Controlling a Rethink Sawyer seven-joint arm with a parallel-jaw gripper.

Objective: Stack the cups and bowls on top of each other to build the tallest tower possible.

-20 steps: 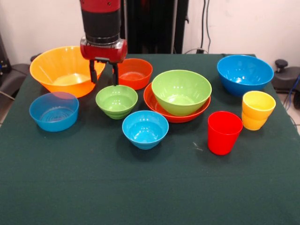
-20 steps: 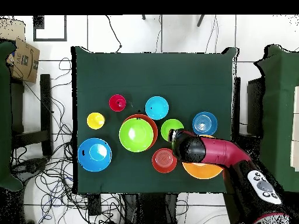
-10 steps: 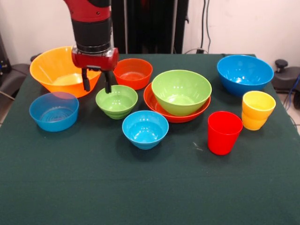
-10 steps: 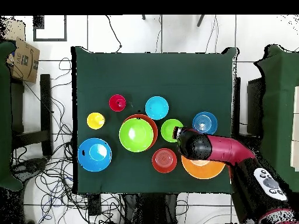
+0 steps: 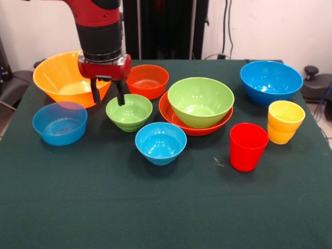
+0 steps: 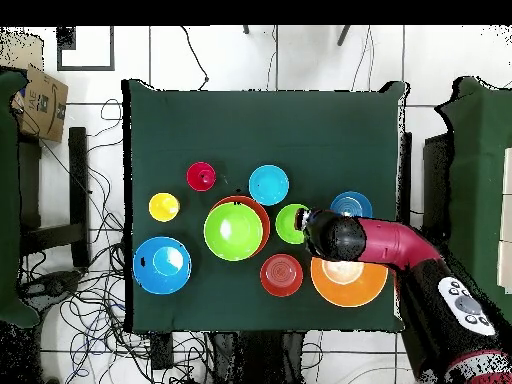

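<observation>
1. Gripper (image 5: pixel 107 98) hangs over the left rim of the small green bowl (image 5: pixel 129 111), between it and the big orange bowl (image 5: pixel 70 78). Jaws stand apart, fully open, holding nothing; the right fingertip sits at or just inside the green rim, contact not certain.
2. Overhead, the arm (image 6: pixel 385 245) covers part of the small green bowl (image 6: pixel 291 222) and part of the translucent blue bowl (image 6: pixel 351 204).
3. Only stack on the desk (image 5: pixel 155 207): large green bowl (image 5: pixel 201 101) nested in the red-orange dish (image 5: pixel 176 120), centre.
4. Standing singly: red-orange bowl (image 5: pixel 148 80) far centre; small blue bowl (image 5: pixel 161 142) near centre; translucent blue bowl (image 5: pixel 59 123) left; large blue bowl (image 5: pixel 271 82) far right.
5. Red cup (image 5: pixel 248 146) and yellow cup (image 5: pixel 285 121) upright at right, close, not touching.
</observation>
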